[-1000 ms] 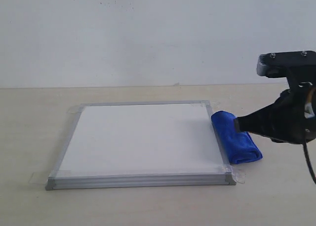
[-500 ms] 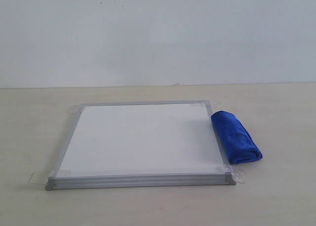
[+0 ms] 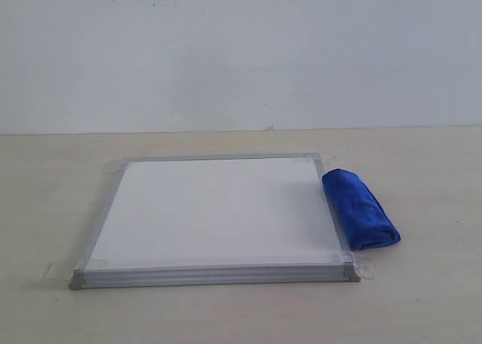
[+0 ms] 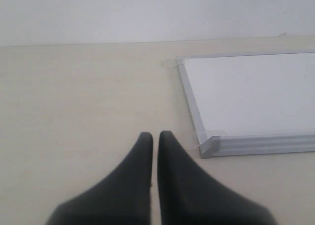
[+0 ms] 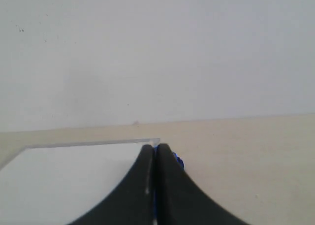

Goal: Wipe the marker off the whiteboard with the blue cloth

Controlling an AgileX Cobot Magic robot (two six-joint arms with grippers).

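Fluffy rolled blue cloth, aluminium-framed whiteboard

Three cameras, all facing the pale wall across the bench.
We look slightly down on the whole whiteboard from the exterior view; each wrist view sits low, close behind the left gripper or right gripper, catching only part of that board.

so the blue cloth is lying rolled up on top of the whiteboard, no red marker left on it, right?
Not on top: the exterior view shows the blue cloth lying rolled up on the table, beside the whiteboard's right edge. No red marker shows on the board.
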